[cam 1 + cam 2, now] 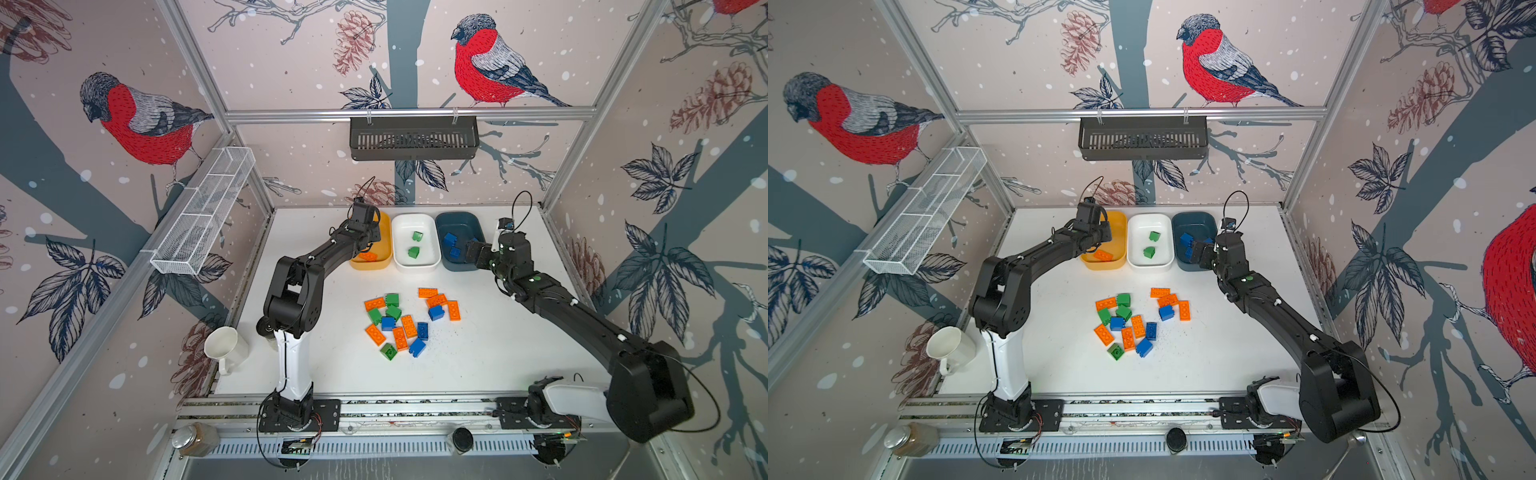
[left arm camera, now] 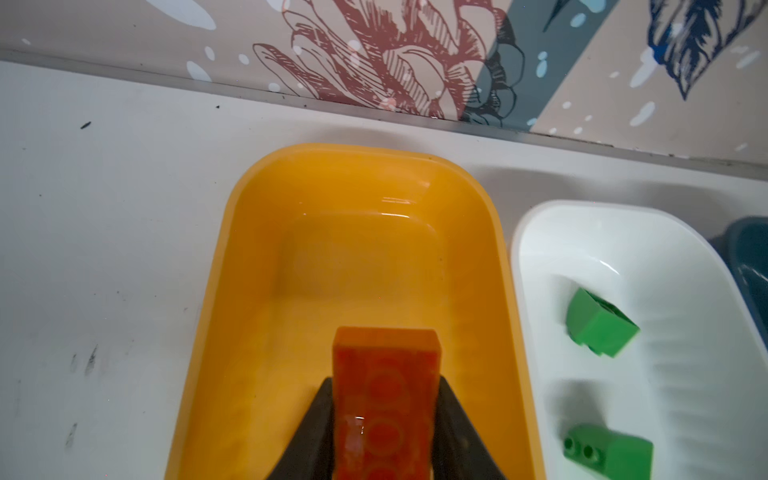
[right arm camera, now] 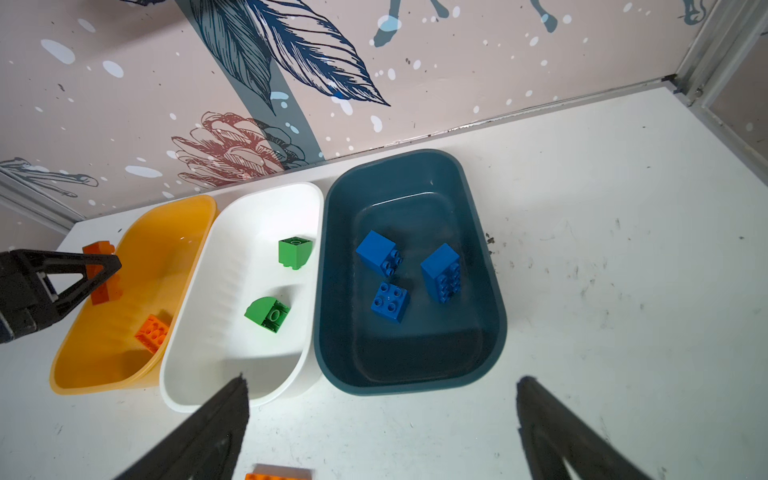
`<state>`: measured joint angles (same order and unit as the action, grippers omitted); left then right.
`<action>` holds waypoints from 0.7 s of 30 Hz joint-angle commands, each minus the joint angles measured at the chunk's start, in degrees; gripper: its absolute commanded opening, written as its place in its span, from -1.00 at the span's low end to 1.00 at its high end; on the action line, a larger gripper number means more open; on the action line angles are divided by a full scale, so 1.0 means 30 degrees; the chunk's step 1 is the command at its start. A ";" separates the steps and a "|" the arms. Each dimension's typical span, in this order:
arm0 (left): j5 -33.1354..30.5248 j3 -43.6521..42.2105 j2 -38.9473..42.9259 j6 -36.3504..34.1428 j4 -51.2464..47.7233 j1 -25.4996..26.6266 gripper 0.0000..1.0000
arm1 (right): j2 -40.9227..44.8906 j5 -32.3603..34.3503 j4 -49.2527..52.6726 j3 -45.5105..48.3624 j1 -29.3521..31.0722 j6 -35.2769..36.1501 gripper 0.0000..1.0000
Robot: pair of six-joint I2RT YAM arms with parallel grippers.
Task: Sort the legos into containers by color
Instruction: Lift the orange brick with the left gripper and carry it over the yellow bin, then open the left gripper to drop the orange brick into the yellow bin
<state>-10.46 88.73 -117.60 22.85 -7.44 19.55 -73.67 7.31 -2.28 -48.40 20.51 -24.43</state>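
Brick (image 2: 385, 409), long, orange, studded, pinched by left tool (image 2: 385, 379) over yellow-orange tub (image 2: 353, 249); right tool (image 3: 383, 379) wide, empty.

The walls (image 1: 291, 62) are pale pink with big red birds (image 1: 482, 62), pine cones (image 1: 353, 39) and dark leaves (image 1: 660, 178) on them. A black basket (image 1: 413, 139) hangs from a metal bar (image 1: 291, 115) on the back wall, and a white wire tray (image 1: 203, 212) hangs on a side wall. The table (image 1: 498, 353) is white, and a white mug (image 1: 224, 347) sits just beside its edge.
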 commanded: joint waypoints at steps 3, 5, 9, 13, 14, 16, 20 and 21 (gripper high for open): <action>-0.0188 0.2831 -0.2020 0.1288 -0.2580 -0.0057 -0.33 | 0.0072 -0.0824 0.0371 -0.0099 -0.0013 -0.0156 0.99; -0.0174 0.3561 -0.2485 0.1246 -0.3354 -0.0072 -0.28 | -0.0187 -0.1417 0.0518 -0.0271 -0.0008 -0.0129 0.99; -0.0531 0.3747 -0.2268 0.1206 -0.3826 -0.0057 0.04 | -0.0592 -0.0382 0.0609 -0.0392 0.0387 -0.0413 0.99; 0.0293 0.2837 -0.1168 0.0782 -0.3224 -0.0033 0.48 | -0.0852 0.0122 0.0587 -0.0622 0.0819 -0.0413 0.99; 0.0487 0.2541 -0.0860 0.0649 -0.3033 -0.0015 0.53 | -0.0919 0.0272 0.0566 -0.0667 0.0939 -0.0362 0.99; 0.0210 0.2287 -0.0413 0.0499 -0.3136 0.0099 0.61 | -0.0982 0.0455 0.0514 -0.0712 0.1094 -0.0348 0.99; -0.0629 0.1590 0.0779 -0.0030 -0.3381 0.0712 0.80 | -0.1073 0.0158 0.0192 -0.0712 0.1371 -0.0267 0.99; -0.0711 0.1131 0.1213 -0.0317 -0.3151 0.0975 0.85 | -0.1121 0.0100 0.0168 -0.0740 0.1437 -0.0261 0.99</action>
<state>-11.05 93.86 -116.62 24.10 -17.04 21.06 -76.79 7.35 -0.16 -50.15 24.36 -25.36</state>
